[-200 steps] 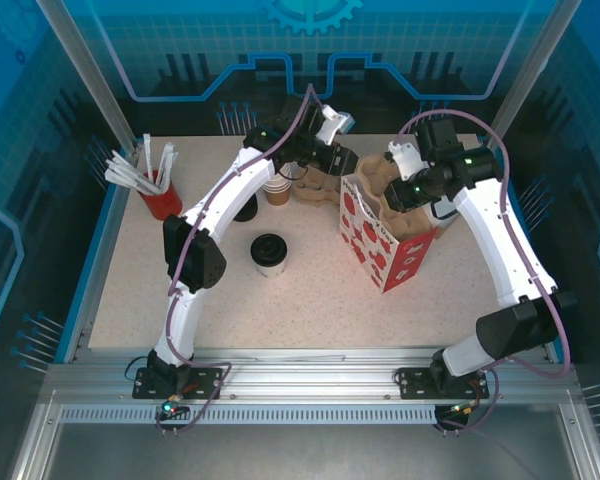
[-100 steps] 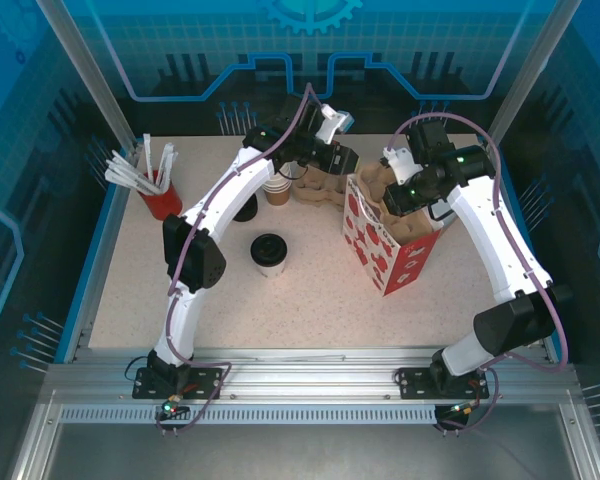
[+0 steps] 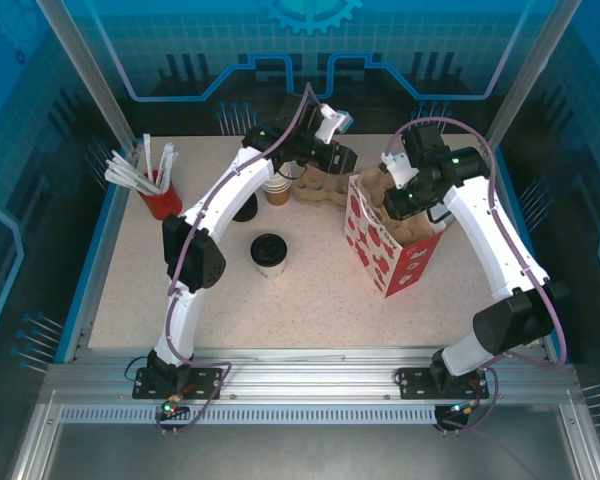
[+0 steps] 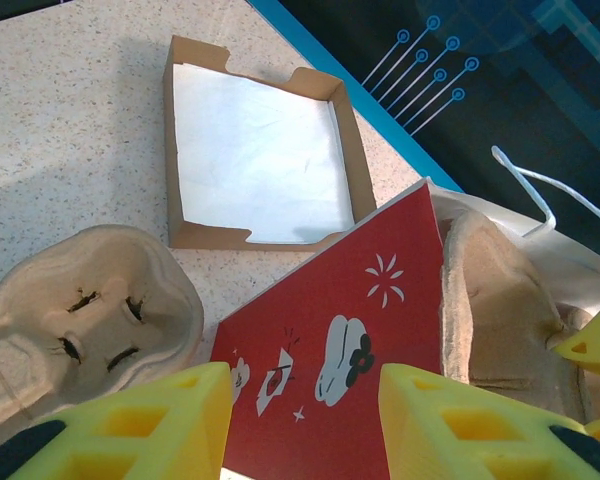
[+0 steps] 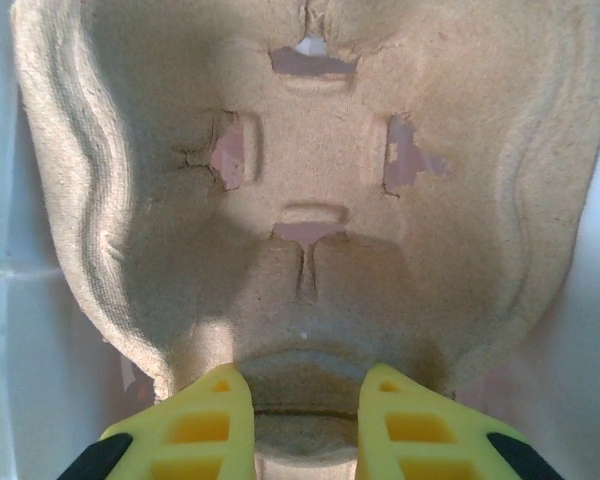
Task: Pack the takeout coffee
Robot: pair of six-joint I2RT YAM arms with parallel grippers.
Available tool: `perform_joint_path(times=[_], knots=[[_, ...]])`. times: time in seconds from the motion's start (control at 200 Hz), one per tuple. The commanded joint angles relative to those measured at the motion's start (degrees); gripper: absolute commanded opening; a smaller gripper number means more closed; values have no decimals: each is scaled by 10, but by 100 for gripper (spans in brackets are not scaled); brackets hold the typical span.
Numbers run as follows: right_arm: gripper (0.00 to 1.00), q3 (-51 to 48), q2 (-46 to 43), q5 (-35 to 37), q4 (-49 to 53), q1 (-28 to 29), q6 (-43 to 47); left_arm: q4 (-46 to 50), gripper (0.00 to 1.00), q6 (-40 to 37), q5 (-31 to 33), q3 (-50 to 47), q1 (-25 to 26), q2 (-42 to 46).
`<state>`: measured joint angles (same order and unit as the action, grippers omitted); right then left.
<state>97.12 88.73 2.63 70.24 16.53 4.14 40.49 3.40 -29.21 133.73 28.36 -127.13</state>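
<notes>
Right fingers (image 5: 205, 425) pinch pulp carrier (image 5: 310, 200) in red, white-printed bag (image 3: 380, 255) | left fingers (image 4: 150, 430) spread beside bag | coffee cup (image 3: 269, 253) centre-left | straw cup (image 3: 161, 200) upper left

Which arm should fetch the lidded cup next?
Left. The cup stands on that arm's side, and the left gripper looks empty, while the right gripper is clamped on the carrier in the bag.
</notes>
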Motion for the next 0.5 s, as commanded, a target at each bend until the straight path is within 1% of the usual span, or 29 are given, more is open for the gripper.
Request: perform_joint_path(times=[0.0,0.135,0.495], knots=[[18,-9,11,9,16,11,2,13,45,-16,6,10,-6,11],[18,-6,18,6,16,15,2,14,46,-12,1,10,-6,17],[18,-4,16,7,12,16,2,9,56,-17,-23,-26,-6,57]])
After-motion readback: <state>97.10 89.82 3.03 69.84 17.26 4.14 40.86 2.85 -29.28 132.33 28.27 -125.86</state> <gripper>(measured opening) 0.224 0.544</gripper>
